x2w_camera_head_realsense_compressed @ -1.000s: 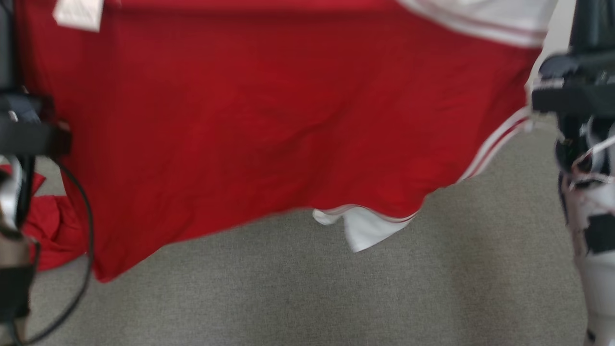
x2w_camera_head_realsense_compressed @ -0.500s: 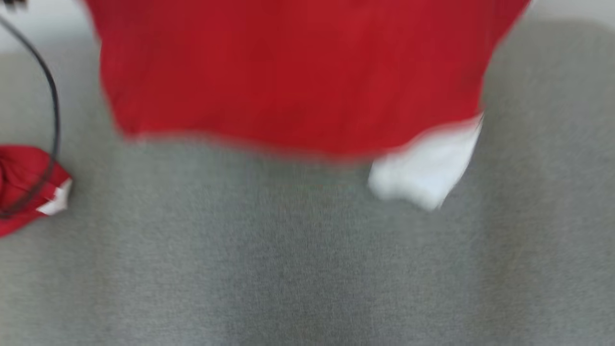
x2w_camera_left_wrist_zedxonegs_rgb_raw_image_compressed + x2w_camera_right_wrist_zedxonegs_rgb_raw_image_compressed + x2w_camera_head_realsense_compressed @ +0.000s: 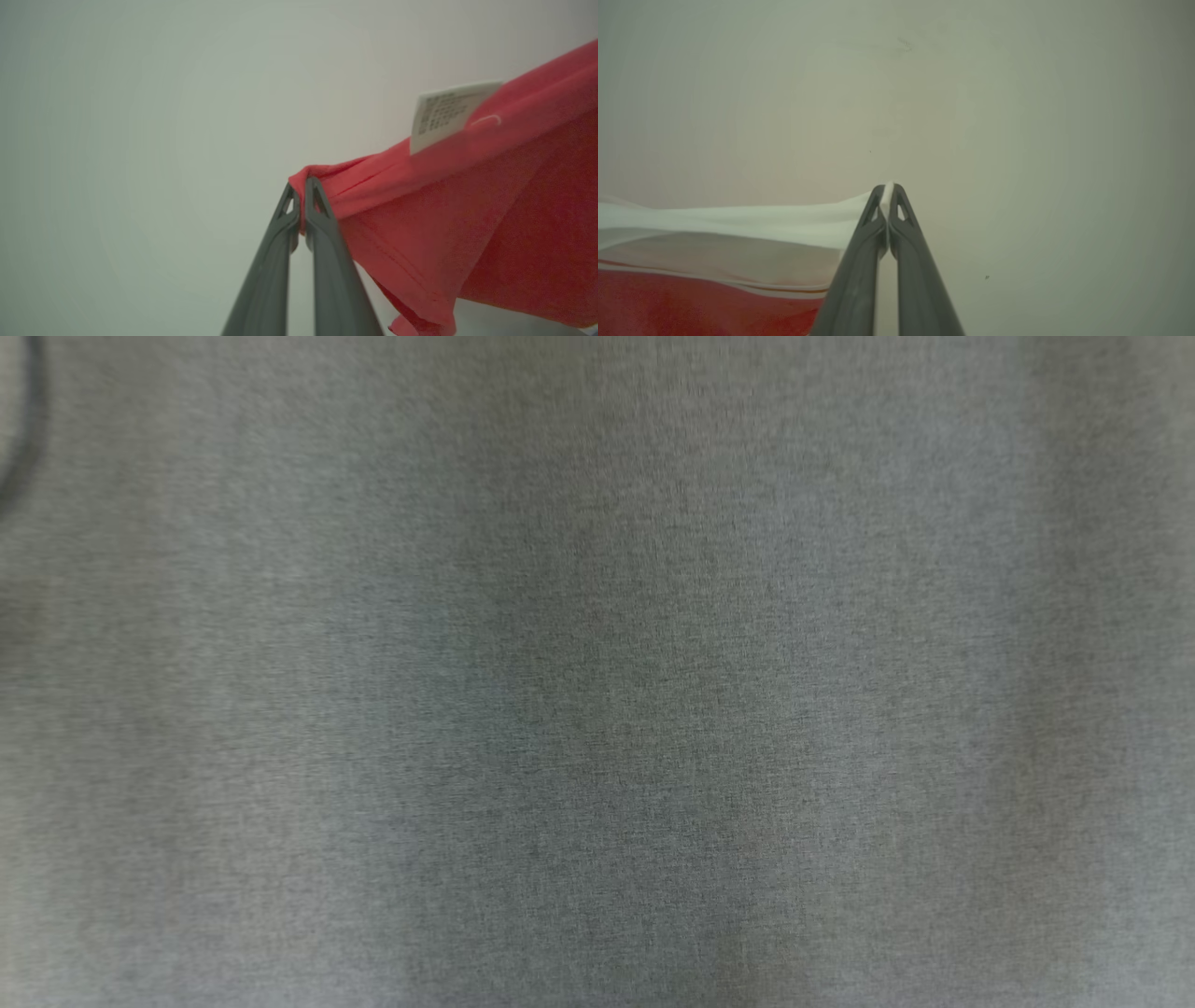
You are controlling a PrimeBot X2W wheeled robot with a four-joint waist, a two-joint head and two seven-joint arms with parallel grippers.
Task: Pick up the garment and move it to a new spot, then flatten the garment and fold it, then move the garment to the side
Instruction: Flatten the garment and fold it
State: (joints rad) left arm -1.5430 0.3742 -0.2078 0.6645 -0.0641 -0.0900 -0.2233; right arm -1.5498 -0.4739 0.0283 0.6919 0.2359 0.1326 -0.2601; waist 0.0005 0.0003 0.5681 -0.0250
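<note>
The garment (image 3: 467,219) is red with white trim and hangs in the air between my two grippers. In the left wrist view my left gripper (image 3: 302,184) is shut on a bunched red corner, and a white label (image 3: 448,114) sticks up from the cloth to the right. In the right wrist view my right gripper (image 3: 887,189) is shut on the garment's white edge (image 3: 738,221), which stretches away to the left above a red part (image 3: 691,303) with thin stripes. Both pairs of fingers point at a pale wall.
The head view looks down on a blurred grey cloth surface (image 3: 597,709). A dark cable (image 3: 28,439) curves at its upper left edge. Behind the garment in both wrist views stands a plain pale wall (image 3: 1017,116).
The head camera has tilted down: the hanging red garment and both arms have slid up out of its picture, leaving grey cloth surface and a bit of cable.
</note>
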